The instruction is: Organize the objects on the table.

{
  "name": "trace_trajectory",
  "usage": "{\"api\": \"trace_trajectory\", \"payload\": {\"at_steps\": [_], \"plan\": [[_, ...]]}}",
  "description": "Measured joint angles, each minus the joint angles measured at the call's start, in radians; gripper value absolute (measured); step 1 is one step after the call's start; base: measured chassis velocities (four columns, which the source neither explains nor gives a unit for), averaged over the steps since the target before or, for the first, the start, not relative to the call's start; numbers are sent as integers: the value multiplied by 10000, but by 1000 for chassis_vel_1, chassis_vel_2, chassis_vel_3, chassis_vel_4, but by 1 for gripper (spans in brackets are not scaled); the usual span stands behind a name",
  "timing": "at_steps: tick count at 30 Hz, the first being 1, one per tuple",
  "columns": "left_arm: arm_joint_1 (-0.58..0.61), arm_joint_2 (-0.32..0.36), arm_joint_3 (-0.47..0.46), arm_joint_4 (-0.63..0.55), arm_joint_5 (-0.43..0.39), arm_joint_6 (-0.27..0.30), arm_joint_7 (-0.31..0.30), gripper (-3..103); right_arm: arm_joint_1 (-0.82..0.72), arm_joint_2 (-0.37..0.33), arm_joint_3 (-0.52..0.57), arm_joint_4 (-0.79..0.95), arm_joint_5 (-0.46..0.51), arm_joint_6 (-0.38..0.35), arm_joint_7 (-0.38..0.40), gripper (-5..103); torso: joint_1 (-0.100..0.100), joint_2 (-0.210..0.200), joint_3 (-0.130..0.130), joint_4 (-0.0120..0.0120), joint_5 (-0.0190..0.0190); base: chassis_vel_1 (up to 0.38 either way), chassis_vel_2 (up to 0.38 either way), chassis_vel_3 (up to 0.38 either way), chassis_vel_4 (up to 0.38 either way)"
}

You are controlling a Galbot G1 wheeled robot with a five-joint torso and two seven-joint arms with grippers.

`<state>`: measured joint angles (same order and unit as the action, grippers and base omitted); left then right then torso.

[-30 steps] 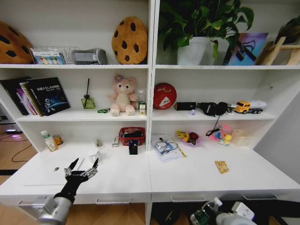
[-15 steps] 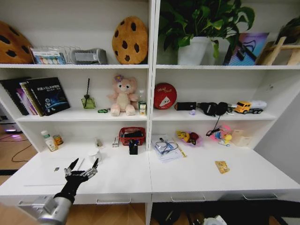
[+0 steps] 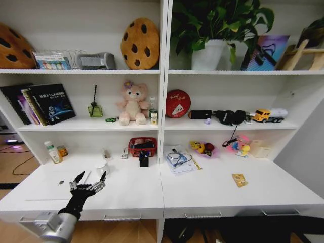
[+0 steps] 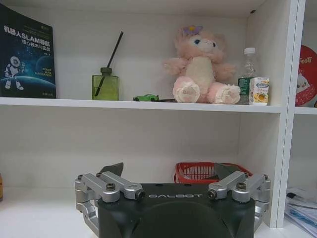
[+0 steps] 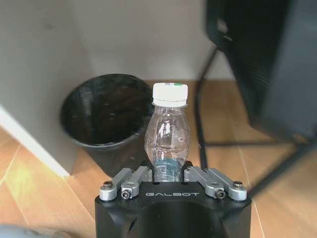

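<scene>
Left hand (image 3: 90, 178) spread above the white table (image 3: 212, 190); right hand (image 5: 171, 174) clamped on a clear bottle (image 5: 168, 134) over wood floor (image 5: 29, 193).

You have a long white table (image 3: 212, 195) with slim-handled drawers along its front. A white cup (image 3: 102, 168) stands upright at about 10 o'clock on it. A flat yellowish piece (image 3: 239, 180) lies at 3 o'clock, well apart. A clear plastic bottle (image 5: 167, 135) with a white cap stands upright, clamped by its base, over a wooden floor.
</scene>
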<state>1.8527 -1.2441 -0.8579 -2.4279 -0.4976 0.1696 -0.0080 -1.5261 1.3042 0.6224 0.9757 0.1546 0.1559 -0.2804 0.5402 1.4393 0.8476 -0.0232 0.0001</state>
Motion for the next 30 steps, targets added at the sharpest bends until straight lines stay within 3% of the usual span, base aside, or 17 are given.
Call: {"api": "trace_trajectory", "payload": {"at_steps": [1, 3, 4, 5, 8, 11, 13, 21, 30], "plan": [[0, 0, 0, 0, 1, 0, 0, 100, 241, -7, -4, -402, -413, 502, -167, 23, 0, 0, 0, 0, -2, 0, 0, 0, 0], [0, 0, 0, 0, 1, 0, 0, 100, 265, -6, -4, -446, -455, 558, -180, 23, 0, 0, 0, 0, -2, 0, 0, 0, 0], [0, 0, 0, 0, 0, -1, 1, 100, 655, -6, -4, -1096, -954, 1346, -295, 23, 0, 0, 0, 2, 0, 0, 0, 0, 0], [0, 0, 0, 0, 0, -1, 1, 100, 655, -6, -4, -1096, -954, 1346, -295, 23, 0, 0, 0, 2, 0, 0, 0, 0, 0], [-1, 0, 0, 0, 0, 0, 2, 100, 1614, -5, -68, -2657, -2165, 3033, -161, 23, 0, -1, 0, 3, 2, 0, 0, 0, 0], [0, 0, 0, 0, 0, 0, 1, 100, 1839, 30, -144, -2849, -2517, 3444, -106, 23, 0, -1, 0, 1, -3, 0, 0, 0, 0], [0, 0, 0, 0, 0, 0, 1, 100, 2281, 260, -249, -2552, -3666, 4538, 647, 23, 0, -1, 0, 2, -2, 0, 0, 0, 0], [0, 0, 0, 0, 0, -1, 1, 100, 2720, 336, -235, -2290, -3795, 4944, 1248, 23, 0, -1, 0, 1, -1, 0, 0, 0, 0], [0, 0, 0, 0, 0, 0, 1, 100, 2819, 296, -281, -1970, -4237, 5110, 1256, 23, 0, -1, 1, 0, -3, 0, 0, 0, 0]]}}
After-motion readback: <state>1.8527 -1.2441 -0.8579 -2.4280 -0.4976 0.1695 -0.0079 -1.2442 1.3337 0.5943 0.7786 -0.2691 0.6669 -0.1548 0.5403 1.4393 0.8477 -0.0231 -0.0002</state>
